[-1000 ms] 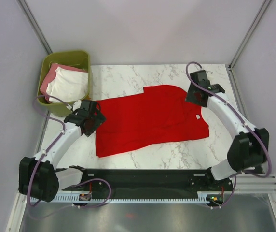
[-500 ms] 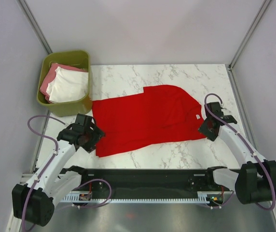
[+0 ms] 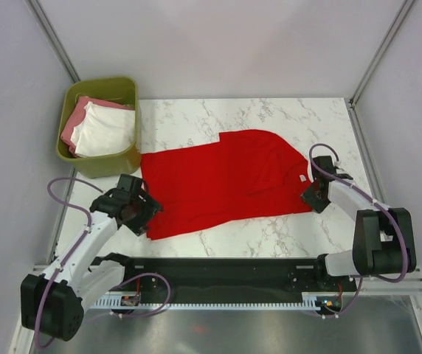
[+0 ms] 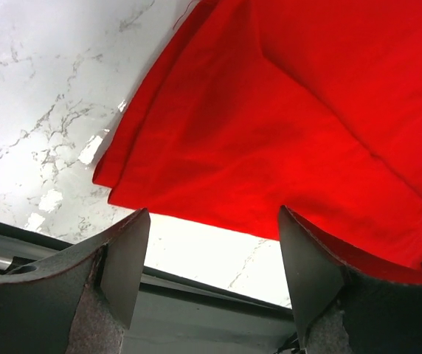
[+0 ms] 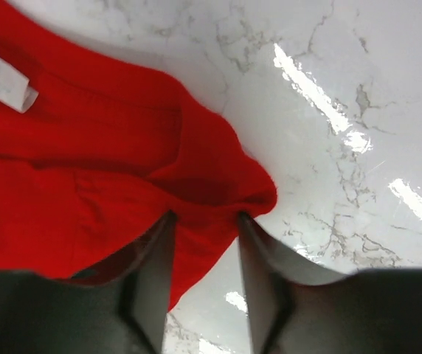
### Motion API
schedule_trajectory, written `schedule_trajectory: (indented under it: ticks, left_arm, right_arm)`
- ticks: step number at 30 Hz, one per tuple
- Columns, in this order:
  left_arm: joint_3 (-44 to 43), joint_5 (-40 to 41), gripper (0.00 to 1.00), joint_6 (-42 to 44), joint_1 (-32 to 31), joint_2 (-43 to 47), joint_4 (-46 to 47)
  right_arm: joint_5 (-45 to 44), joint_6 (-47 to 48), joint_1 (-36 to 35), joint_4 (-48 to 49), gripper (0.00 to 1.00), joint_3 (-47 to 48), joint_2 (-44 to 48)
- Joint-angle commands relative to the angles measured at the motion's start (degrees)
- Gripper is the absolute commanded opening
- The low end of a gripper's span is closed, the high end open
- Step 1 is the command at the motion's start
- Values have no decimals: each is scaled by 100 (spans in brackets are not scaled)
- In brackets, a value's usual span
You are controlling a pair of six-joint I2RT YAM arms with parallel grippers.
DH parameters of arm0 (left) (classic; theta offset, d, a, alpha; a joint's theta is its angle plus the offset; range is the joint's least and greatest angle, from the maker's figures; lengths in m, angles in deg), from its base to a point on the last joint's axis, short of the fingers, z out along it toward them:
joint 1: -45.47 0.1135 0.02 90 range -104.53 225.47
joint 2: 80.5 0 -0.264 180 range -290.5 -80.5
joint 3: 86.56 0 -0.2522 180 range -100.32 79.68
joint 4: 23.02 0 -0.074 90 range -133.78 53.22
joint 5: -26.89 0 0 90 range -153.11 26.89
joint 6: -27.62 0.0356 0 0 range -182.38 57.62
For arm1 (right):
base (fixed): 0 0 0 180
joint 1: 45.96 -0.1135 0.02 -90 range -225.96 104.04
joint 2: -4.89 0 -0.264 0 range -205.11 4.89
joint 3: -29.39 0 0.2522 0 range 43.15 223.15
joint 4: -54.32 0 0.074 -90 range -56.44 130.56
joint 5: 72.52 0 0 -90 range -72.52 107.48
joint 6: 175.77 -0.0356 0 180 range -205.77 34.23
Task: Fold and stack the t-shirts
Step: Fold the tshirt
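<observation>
Right pincer (image 5: 206, 220) is sitting at the near right corner of the red t-shirt (image 3: 226, 177). Its fingers are drawn to a narrow gap, with a bunched ridge of red cloth between and just past the tips. Cannot tell from the wrist view whether it is actually gripping. Left pincer (image 4: 209, 221) is hanging spread wide over the near left corner, holding nothing, with the cloth lying flat beneath.

The red t-shirt is lying across the middle of the marble desk (image 3: 270, 114). Its edges look layered, and the white neck label (image 5: 1, 82) is showing near the right side.

Changes: a second ago the left pincer was up by the shirt's far left edge, beside the bin, and the right one was at the far right shoulder. Both arms have been swinging back toward the near edge. Over the last half second each has been creeping in onto its own corner. The shirt's outline is staying the same in all three overhead looks, so no cloth is lifting yet beyond that small ridge on the right.

Reading: this is probably the set-up for a two-corner pick of the near edge, with the fold itself not yet begun.

Further out, the olive-green bin (image 3: 104, 164) is standing at the desk's far left, holding a white t-shirt (image 3: 108, 129) on a pink t-shirt (image 3: 73, 124).
</observation>
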Motion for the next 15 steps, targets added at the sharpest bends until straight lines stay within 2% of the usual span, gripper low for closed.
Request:
schedule_trajectory:
  ticks: [1, 3, 4, 6, 7, 11, 15]
  left_arm:
    - [116, -349, 77, -314, 4, -47, -55]
    - [221, -446, 77, -454, 4, -30, -55]
    - [248, -455, 76, -490, -13, -21, -46]
    - [327, -499, 75, -595, -66, -21, -38]
    - [345, -499, 75, -613, -101, -47, -46]
    - [336, -359, 72, -753, -452, -170, -46]
    - [257, -52, 71, -1245, -1276, -416, -46]
  right_arm:
    - [-142, -150, 132, 423, 42, -96, -109]
    - [-195, -133, 202, 485, 28, -44, -170]
    - [-230, -98, 193, 503, 17, 9, -266]
    - [-300, -19, 456, 512, 10, 211, -390]
    - [-327, 43, 500, 529, 2, 281, -469]
    - [-345, 140, 755, 591, 0, 536, -610]
    - [-275, 158, 844, 652, 0, 581, -689]
